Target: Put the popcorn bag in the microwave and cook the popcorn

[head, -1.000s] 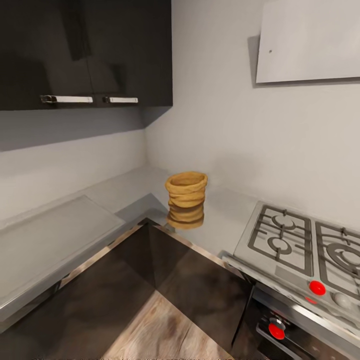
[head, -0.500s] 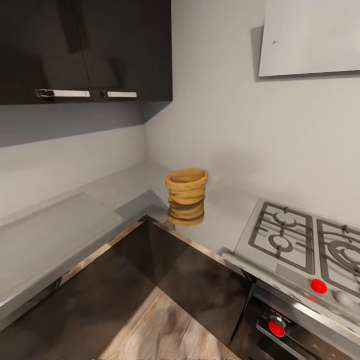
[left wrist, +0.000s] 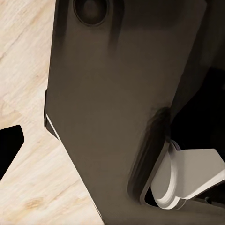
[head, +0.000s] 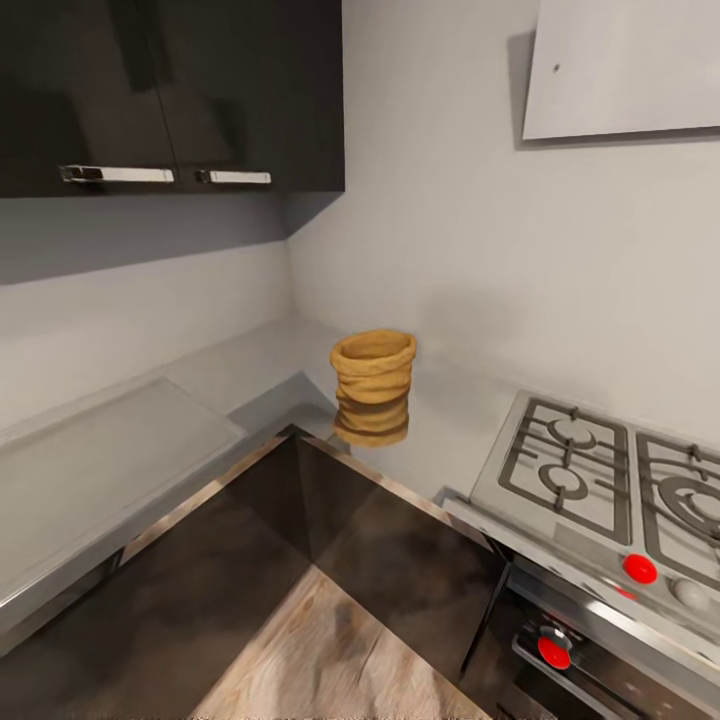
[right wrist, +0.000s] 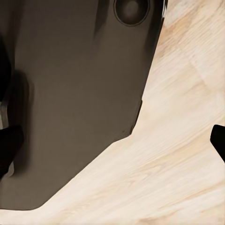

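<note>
— Where is our popcorn bag (head: 372,385)?

— Middle of the head view, upright on the countertop (head: 250,370) in the inner corner, its rolled rim open upward, so its axis runs vertical. The gas hob (head: 610,485) lies at the lower right.

— Which arm do we send?

— Hard to say: the bag sits almost centred, favouring neither side. Both wrist views look down on our dark base (left wrist: 108,112) and the wood floor (right wrist: 183,154).

— And our grippers?

— We cannot tell whether their fingers are apart or together.
</note>
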Tool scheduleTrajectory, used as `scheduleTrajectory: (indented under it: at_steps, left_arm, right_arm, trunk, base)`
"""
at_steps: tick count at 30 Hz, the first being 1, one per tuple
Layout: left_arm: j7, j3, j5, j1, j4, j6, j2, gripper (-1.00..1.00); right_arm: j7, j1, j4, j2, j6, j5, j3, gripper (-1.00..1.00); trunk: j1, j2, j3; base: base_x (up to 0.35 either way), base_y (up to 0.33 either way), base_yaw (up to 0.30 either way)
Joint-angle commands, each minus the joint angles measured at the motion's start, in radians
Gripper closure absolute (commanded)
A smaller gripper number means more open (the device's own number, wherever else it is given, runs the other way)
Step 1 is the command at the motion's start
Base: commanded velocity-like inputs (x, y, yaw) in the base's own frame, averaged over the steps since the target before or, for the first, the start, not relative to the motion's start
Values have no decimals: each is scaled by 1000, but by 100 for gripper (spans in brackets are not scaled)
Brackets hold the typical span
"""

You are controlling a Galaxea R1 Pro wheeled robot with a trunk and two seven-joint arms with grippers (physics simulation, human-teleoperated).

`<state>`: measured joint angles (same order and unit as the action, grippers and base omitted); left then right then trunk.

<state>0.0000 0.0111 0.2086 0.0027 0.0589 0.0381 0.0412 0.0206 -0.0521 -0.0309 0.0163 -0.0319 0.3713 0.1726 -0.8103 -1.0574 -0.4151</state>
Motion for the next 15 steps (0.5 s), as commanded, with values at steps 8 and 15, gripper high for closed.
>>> scheduleTrajectory:
  at_steps: [8, 15]
  left_arm:
    - [0, 1, 6, 0, 1, 2, 0, -100]
    - [0, 0, 6, 0, 1, 2, 0, -100]
  right_arm:
    - [1, -1, -3, 1, -3, 8, 8, -100]
    - [0, -1, -2, 1, -5, 5, 9, -100]
  trunk:
    - [0, -1, -14]
    - [0, -1, -23]
  base:
    - [0, 0, 0]
    - [0, 0, 0]
